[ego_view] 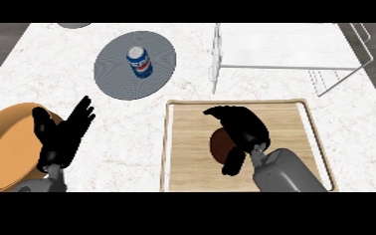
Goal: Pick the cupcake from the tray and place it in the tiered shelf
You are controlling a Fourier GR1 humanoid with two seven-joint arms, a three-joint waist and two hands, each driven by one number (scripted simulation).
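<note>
On the wooden tray at the lower middle lies the cupcake, a brown shape mostly hidden under my right hand. That hand arches over it from the right with fingers and thumb curled round it. The white wire tiered shelf stands at the upper right, just beyond the tray's far edge. My left hand rests at the lower left with straight fingers pointing up, holding nothing.
A grey round plate at the upper left carries a blue soda can. A tan bowl sits at the left edge beside my left hand. Another grey object peeks in at the top edge.
</note>
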